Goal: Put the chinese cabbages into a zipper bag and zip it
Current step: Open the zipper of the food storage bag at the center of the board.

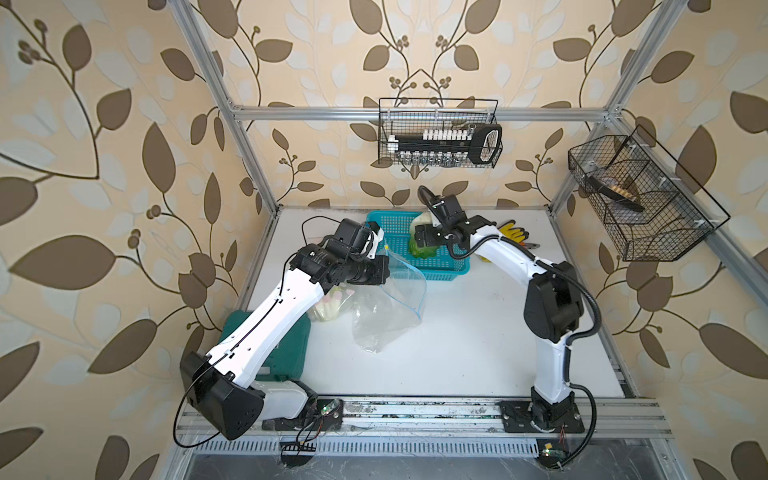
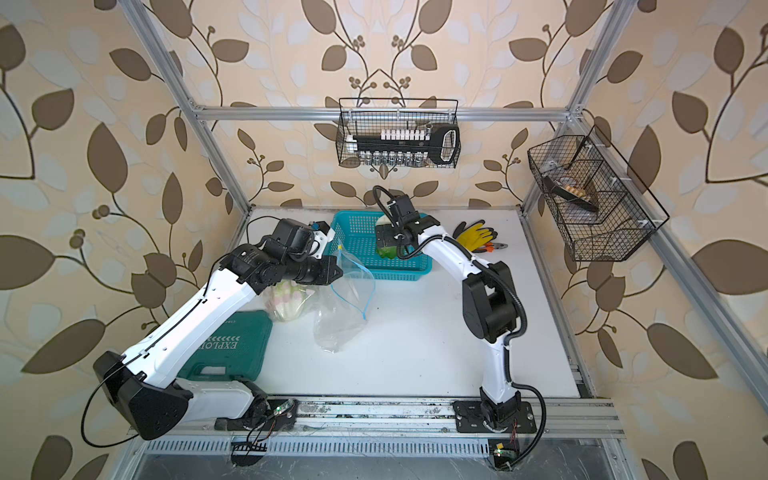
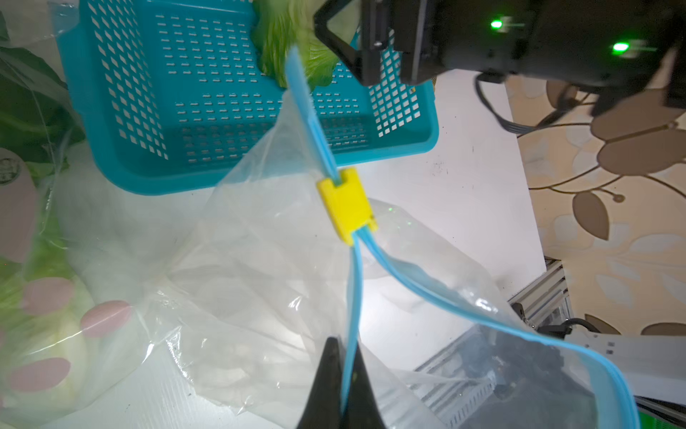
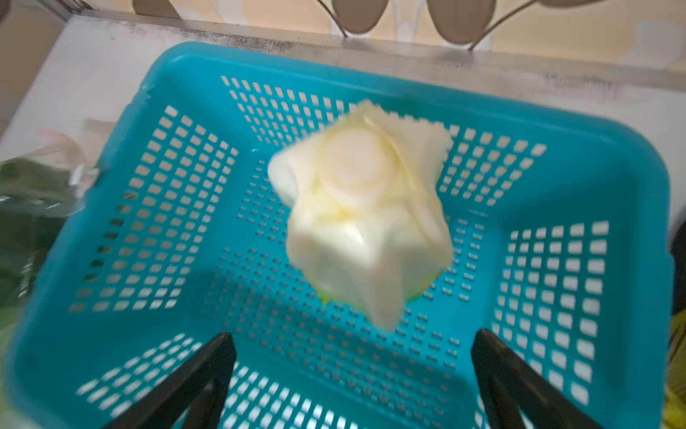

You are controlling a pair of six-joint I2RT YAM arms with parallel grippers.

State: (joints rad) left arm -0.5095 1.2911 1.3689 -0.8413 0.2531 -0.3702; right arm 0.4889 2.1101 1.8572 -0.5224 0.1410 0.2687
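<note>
Two chinese cabbages can be made out for certain. One cabbage point(image 4: 363, 230) is in the teal basket point(image 4: 111, 156), just ahead of the right gripper point(image 4: 352, 343), with its pale cut base facing the wrist camera. It is smeared by blur, so I cannot say whether it is resting or moving. The right gripper is released, its jaws wide apart and touching nothing. It hovers over the basket, which looks like the approach for picking that head.

The other cabbage point(image 2: 286, 305) lies on the white surface point(image 2: 415, 332) under the left arm point(image 2: 199, 316), off to one side of the left gripper point(image 3: 343, 356). It sits behind crinkled film with pink spots. It may be inside the zipper bag point(image 3: 260, 282) or only beside it in its own wrap.

The left gripper is clenched on the bag's blue zipper track point(image 3: 350, 297), close to the yellow slider point(image 3: 347, 204). Pinching one lip lifts the bag while the other lip sags away. This probably keeps the mouth gaping to receive a head.

A third cabbage is not plainly visible. A dark green shape point(image 3: 29, 122) beyond the left gripper could be its leaves. In both top views the right arm covers most of the basket's cabbage.
</note>
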